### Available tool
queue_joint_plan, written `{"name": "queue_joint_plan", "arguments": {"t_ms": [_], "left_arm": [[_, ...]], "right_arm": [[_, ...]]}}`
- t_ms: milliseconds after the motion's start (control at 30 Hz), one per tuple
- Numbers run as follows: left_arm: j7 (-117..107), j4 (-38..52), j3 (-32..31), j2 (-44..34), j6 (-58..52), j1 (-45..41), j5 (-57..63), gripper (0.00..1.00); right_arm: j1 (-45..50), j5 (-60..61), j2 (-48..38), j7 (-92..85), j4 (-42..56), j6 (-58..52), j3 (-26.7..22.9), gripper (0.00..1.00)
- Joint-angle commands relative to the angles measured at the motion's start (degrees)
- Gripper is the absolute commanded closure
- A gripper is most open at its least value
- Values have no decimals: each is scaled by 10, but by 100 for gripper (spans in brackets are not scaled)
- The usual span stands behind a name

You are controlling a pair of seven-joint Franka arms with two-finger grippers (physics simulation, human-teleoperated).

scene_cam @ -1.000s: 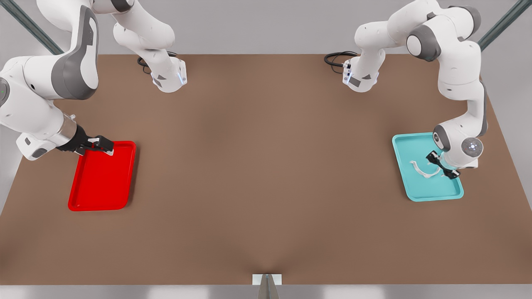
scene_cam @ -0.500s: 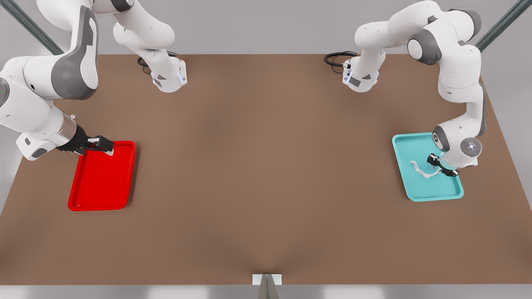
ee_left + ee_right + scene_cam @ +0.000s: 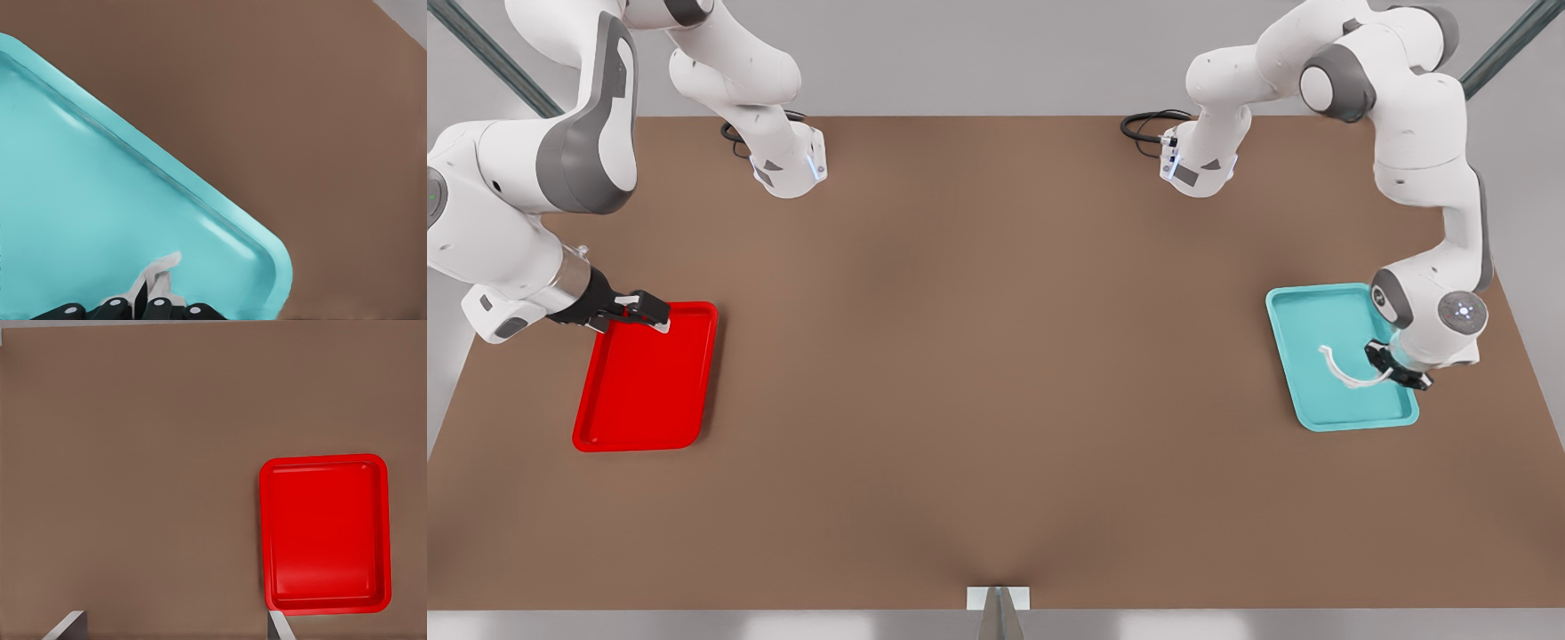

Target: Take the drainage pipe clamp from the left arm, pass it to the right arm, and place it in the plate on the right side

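While the right claw point(image 3: 643, 311) waits, the left claw point(image 3: 1398, 366) pinches the drainage pipe clamp point(image 3: 1343, 372).

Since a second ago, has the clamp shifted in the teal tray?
Yes. The drainage pipe clamp, gripped by the left gripper, has moved toward the front view's right and slightly down, nearer the teal tray's right rim.

Brown table point(image 3: 996, 356) — red plate point(image 3: 645, 378), teal tray point(image 3: 1316, 320).
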Motion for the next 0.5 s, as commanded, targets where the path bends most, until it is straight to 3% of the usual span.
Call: {"name": "queue_joint_plan", "arguments": {"t_ms": [0, 67, 167, 300, 400, 467], "left_arm": [[79, 42, -20, -18, -162, -4, -19, 79], [78, 122, -50, -50, -310, -17, -69, 79], [73, 205, -88, -49, -415, -39, -127, 79], [-37, 235, -88, -34, -423, -132, -299, 79], [-131, 321, -88, 12, -415, -214, -342, 79], [-142, 341, -105, 31, -328, -259, -358, 79]], "right_arm": [[0, 0, -1, 0, 1, 1, 0, 0], [0, 0, 3, 0, 1, 0, 0, 0], [0, 0, 3, 0, 1, 0, 0, 0], [0, 0, 3, 0, 1, 0, 0, 0], [0, 0, 3, 0, 1, 0, 0, 0], [0, 0, 4, 0, 2, 1, 0, 0]]}}
